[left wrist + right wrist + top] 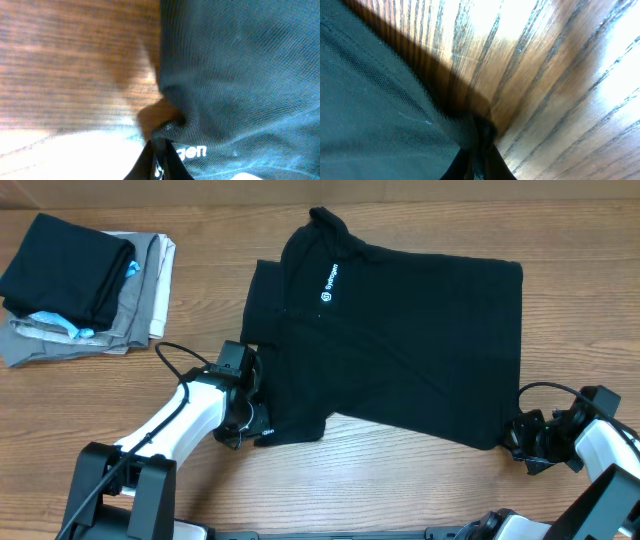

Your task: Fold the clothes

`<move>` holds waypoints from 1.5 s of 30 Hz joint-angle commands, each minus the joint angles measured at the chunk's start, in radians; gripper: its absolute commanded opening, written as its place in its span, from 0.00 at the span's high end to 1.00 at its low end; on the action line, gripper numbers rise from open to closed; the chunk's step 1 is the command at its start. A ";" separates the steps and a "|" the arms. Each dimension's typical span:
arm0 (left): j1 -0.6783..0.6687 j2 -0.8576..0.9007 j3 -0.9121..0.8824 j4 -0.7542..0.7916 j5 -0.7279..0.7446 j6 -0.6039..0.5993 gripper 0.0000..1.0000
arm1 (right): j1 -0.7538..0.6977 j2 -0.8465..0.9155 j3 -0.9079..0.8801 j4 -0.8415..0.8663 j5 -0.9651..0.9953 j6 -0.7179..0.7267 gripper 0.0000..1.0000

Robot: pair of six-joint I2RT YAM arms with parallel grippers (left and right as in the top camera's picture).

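Note:
The clothes, a black short-sleeved shirt (pixel 400 340) with a collar and a small white logo, lie spread flat on the wooden table (pixel 300 490), collar toward the left. My left gripper (pixel 262 430) is shut on the near sleeve at the shirt's lower left. In the left wrist view its jaws pinch a fold of the black fabric (pixel 240 75). My right gripper (pixel 512 435) is shut on the shirt's near right hem corner. The right wrist view shows the pinched cloth (pixel 380 110) bunched between the closed fingers.
A stack of folded garments (pixel 80 290), black on top of grey and beige ones with light-blue bits, sits at the table's far left. Bare wood lies between that stack and the shirt, and along the near edge by both arm bases.

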 commanded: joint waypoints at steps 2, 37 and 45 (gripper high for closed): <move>-0.008 0.000 0.021 -0.113 -0.040 -0.012 0.96 | 0.001 0.029 0.032 -0.084 0.100 -0.003 0.96; -0.008 -0.246 0.341 -0.591 -0.138 -0.220 0.96 | 0.115 -0.030 0.386 -0.416 0.150 -0.003 0.96; -0.008 -0.161 0.474 -0.504 -0.134 -0.205 0.96 | 0.296 -0.022 0.404 -0.345 0.171 0.005 0.96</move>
